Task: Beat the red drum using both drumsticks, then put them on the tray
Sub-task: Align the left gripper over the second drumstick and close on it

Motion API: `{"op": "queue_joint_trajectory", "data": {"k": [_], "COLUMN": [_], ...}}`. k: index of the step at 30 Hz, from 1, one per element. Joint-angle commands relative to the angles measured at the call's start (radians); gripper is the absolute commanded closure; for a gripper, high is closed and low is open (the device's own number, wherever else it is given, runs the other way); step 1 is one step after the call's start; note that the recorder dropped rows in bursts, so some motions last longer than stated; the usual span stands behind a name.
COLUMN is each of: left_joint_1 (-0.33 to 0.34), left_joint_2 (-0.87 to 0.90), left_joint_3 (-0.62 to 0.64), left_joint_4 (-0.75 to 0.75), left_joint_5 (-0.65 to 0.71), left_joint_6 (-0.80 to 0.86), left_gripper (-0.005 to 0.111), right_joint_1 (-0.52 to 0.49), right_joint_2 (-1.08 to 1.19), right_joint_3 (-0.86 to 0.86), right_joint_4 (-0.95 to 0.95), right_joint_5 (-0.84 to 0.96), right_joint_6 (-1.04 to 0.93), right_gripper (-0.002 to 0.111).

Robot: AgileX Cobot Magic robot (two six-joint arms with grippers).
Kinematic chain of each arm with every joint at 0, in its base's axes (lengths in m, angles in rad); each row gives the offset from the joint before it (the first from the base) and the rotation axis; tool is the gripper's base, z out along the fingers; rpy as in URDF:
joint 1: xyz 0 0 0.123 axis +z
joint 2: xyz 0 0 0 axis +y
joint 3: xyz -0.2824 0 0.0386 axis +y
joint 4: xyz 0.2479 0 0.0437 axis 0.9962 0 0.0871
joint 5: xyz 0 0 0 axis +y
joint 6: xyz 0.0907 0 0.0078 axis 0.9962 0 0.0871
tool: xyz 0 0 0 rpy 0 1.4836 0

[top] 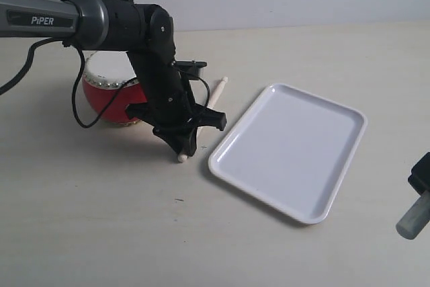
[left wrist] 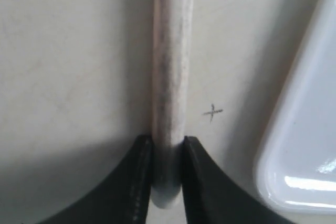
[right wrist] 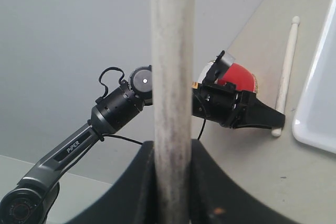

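The red drum (top: 107,102) stands at the back left, partly hidden behind my left arm; it also shows in the right wrist view (right wrist: 239,74). One pale drumstick (top: 216,92) lies on the table between drum and tray. My left gripper (top: 180,147) is down at its near end and shut on it, the stick (left wrist: 172,51) pinched between the jaws (left wrist: 168,153). The white tray (top: 289,146) lies empty at centre right. My right gripper (top: 422,183), at the right edge, is shut (right wrist: 172,150) on the other drumstick (right wrist: 172,51), held up off the table.
A small pencilled cross (left wrist: 212,112) marks the table between the stick and the tray corner (left wrist: 299,150). The left arm's black cable (top: 84,115) loops in front of the drum. Beige tabletop surrounds everything.
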State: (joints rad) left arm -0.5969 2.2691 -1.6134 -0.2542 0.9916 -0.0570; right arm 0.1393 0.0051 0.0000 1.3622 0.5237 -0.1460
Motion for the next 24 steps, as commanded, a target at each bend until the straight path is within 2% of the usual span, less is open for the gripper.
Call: {"op": "queue_joint_trajectory", "data": {"k": [1, 5, 24], "left_joint_1": [0.000, 0.000, 0.000], "left_joint_2": [0.043, 0.043, 0.047], "left_joint_3": [0.020, 0.020, 0.020], "left_joint_4": [0.003, 0.018, 0.101], "left_joint_5": [0.035, 0.033, 0.001], "left_joint_6": [0.004, 0.013, 0.016], "left_gripper": [0.072, 0.058, 0.060], "right_joint_1": [0.001, 0.001, 0.001], "right_joint_2": [-0.005, -0.005, -0.005], "right_joint_3": [0.000, 0.000, 0.000], "right_joint_4": [-0.005, -0.005, -0.005], "right_joint_5": [-0.003, -0.003, -0.005], "right_joint_6": [-0.010, -0.010, -0.010], "right_gripper": [0.108, 0.108, 0.108]}}
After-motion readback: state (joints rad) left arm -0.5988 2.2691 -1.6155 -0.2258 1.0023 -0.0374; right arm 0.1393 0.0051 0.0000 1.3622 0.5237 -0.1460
